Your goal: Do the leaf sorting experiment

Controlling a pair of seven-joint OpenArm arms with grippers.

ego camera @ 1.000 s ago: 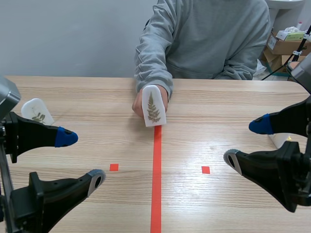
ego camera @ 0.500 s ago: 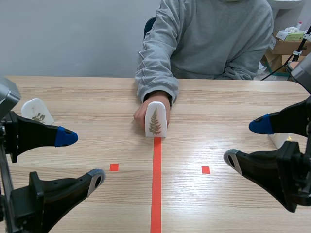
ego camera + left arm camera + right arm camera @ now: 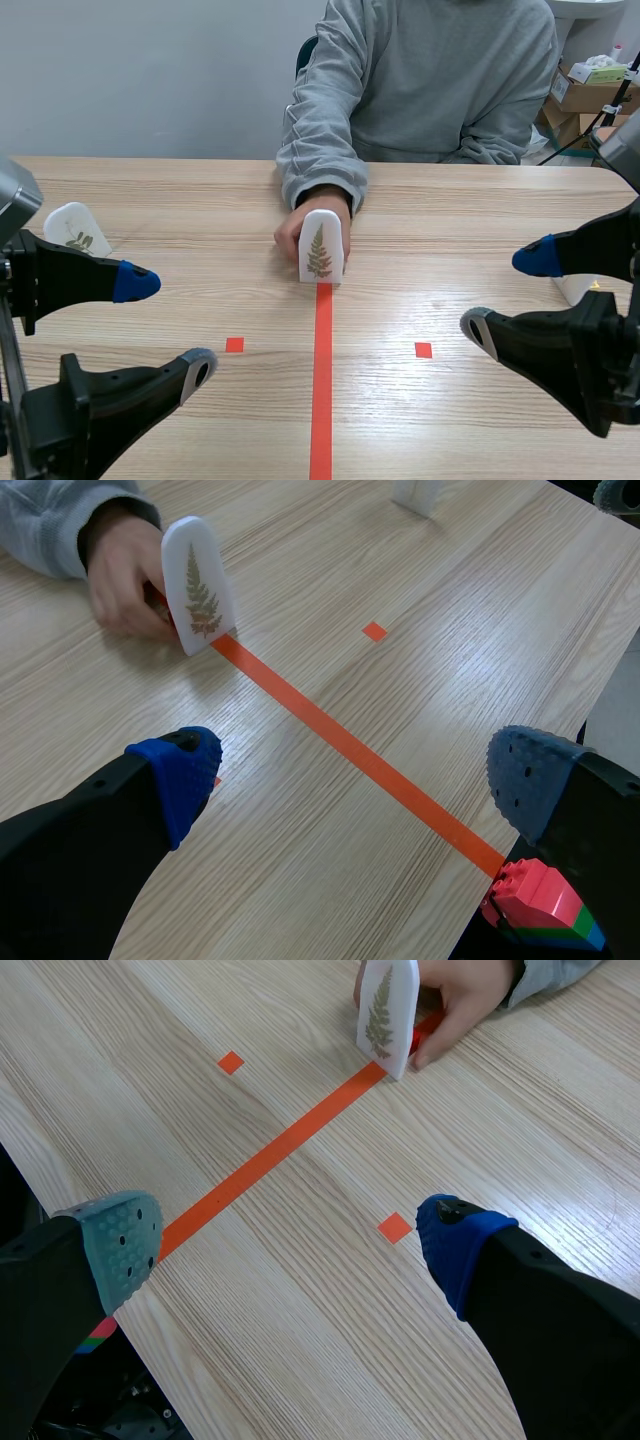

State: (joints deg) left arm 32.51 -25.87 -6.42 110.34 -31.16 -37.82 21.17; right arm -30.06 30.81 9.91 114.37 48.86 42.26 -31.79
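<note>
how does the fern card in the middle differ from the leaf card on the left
The fern card stands partway along the tape line, held by a person's hand; the left leaf card sits untouched far to the left, partly behind the left end effector. The fern card shows one tall frond; the left leaf card a shorter, broader sprig. Both are white with rounded tops.

White card [image 3: 321,247] (green fern print); grey sleeve [image 3: 322,135]; pale wood-grain table [image 3: 450,250].
</note>
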